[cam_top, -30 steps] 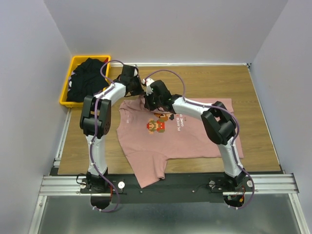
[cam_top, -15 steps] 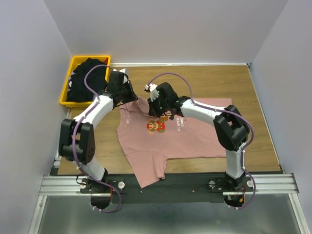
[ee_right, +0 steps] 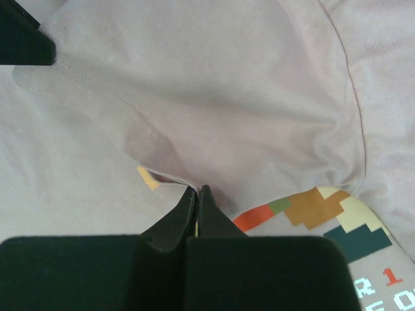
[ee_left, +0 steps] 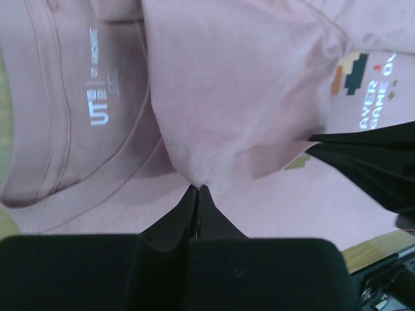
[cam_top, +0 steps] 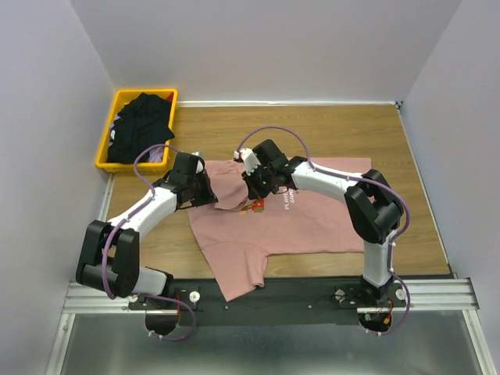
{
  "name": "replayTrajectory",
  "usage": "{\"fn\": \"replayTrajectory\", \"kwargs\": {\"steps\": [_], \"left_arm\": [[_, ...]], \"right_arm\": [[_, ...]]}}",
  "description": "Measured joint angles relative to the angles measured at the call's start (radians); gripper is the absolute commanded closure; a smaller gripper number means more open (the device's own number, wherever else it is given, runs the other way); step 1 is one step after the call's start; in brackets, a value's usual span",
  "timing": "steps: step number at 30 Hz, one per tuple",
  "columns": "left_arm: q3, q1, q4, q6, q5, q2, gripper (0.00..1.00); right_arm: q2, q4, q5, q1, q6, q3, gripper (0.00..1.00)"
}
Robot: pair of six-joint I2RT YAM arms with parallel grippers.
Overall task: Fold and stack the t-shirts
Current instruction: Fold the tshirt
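Observation:
A dusty pink t-shirt (cam_top: 312, 223) lies print-up on the wooden table, its collar to the left. Its far sleeve flap (cam_top: 230, 187) is lifted and folded over the chest, covering most of the pixel figure. My left gripper (cam_top: 212, 199) is shut on one corner of that flap (ee_left: 240, 97), pinching the cloth at its tips (ee_left: 198, 188). My right gripper (cam_top: 254, 195) is shut on the flap's other corner (ee_right: 196, 188), just above the coloured print (ee_right: 311, 210). Black t-shirts (cam_top: 141, 129) lie heaped in the bin.
A yellow bin (cam_top: 105, 148) stands at the table's far left corner. The shirt's near sleeve (cam_top: 238, 273) hangs over the front edge onto the black rail. Bare wood (cam_top: 336, 129) lies beyond the shirt, with grey walls on three sides.
Both grippers have moved toward the near side, pulling the far sleeve over the chest print. The left arm's elbow has swung out to the left and down.

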Motion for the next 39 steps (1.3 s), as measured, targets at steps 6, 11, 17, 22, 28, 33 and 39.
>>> {"fn": "replayTrajectory", "kwargs": {"steps": [6,11,17,22,28,33,39], "left_arm": [[-0.056,-0.006,-0.008,-0.017,-0.004,-0.028,1.0],[-0.086,-0.009,-0.004,-0.026,-0.008,-0.03,1.0],[-0.118,-0.014,0.002,-0.048,-0.013,-0.035,1.0],[-0.135,-0.017,0.002,-0.068,-0.026,-0.074,0.84],[-0.161,-0.038,0.003,-0.099,-0.025,-0.124,0.46],[-0.204,-0.045,-0.019,-0.144,-0.047,-0.266,0.41],[-0.185,0.084,0.042,-0.138,-0.134,-0.345,0.4]], "right_arm": [[-0.017,-0.042,-0.001,0.0,-0.034,-0.001,0.96],[-0.016,-0.074,-0.001,0.0,-0.048,-0.011,0.9],[-0.013,-0.1,-0.001,0.0,-0.052,-0.01,0.68],[-0.013,-0.137,0.004,0.001,-0.058,0.003,0.52],[-0.023,-0.148,0.051,-0.018,-0.043,0.032,0.46],[-0.072,-0.152,0.063,-0.168,0.029,0.04,0.45],[-0.128,-0.145,0.146,-0.445,0.193,0.042,0.44]]}}
